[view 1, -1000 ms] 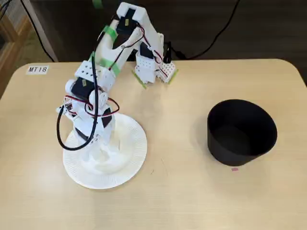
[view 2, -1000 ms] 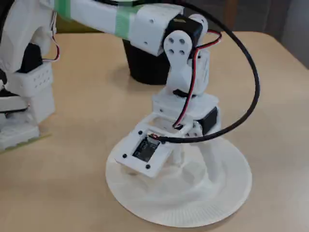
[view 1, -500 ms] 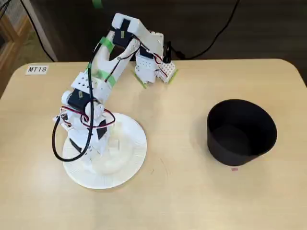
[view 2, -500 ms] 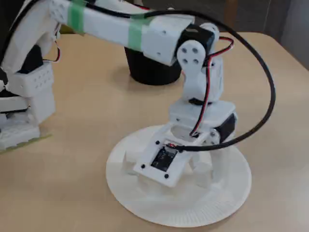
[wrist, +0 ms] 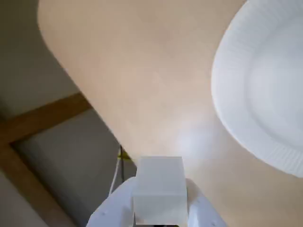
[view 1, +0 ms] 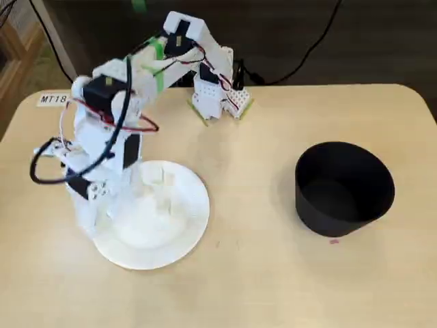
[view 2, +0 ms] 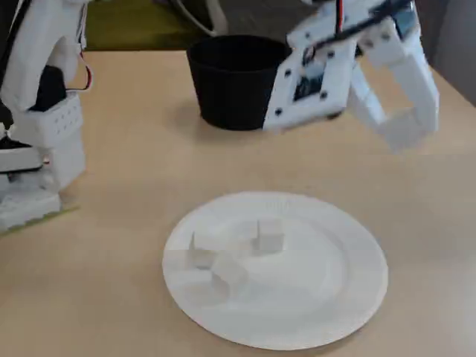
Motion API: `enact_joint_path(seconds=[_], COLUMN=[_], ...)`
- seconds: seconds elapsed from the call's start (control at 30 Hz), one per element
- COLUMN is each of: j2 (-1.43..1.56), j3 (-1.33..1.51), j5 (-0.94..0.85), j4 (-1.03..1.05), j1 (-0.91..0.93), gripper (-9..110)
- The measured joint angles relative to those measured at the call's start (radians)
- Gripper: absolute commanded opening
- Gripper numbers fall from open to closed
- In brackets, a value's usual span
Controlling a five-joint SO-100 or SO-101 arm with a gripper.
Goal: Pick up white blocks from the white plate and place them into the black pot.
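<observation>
We see a pale wooden table (view 1: 259,273) from three cameras. In a fixed view from above, the white plate (view 1: 194,222) lies at the lower left of the frame; the black pot (view 1: 345,188) stands at the right, well apart from it, upright with its wide mouth open. The white robot arm (view 1: 147,65) reaches from its base at the top centre down toward the left, and its wrist hangs over the plate's left edge, hiding the fingers there.

In the other fixed view, low and side-on, the plate (view 2: 342,297) fills the lower middle of the frame; three of the white blocks (view 2: 269,239) rest on its left half, two of them nearly touching and one just to their right. The pot (view 2: 230,85) stands behind, at the top centre. The gripper (view 2: 405,126) hangs at the upper right, raised clear of the plate, and a fourth block (view 2: 407,131) sits clamped between its fingers.

In the wrist view, that held block (wrist: 158,189) fills the bottom centre, pinched between two white fingers (wrist: 106,215); the plate's ribbed rim (wrist: 227,104) curves through the upper right, and the table's rounded edge crosses the upper left.
</observation>
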Motion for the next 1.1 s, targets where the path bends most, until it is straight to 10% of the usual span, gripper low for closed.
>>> enact_joint_path(seconds=[0.6,1.1], j2=[0.525,0.313], j3=[0.390,0.716], j5=[-0.092,-0.175], j4=[0.250,-0.118], j1=[-0.999,-1.085], gripper=[-2,-2])
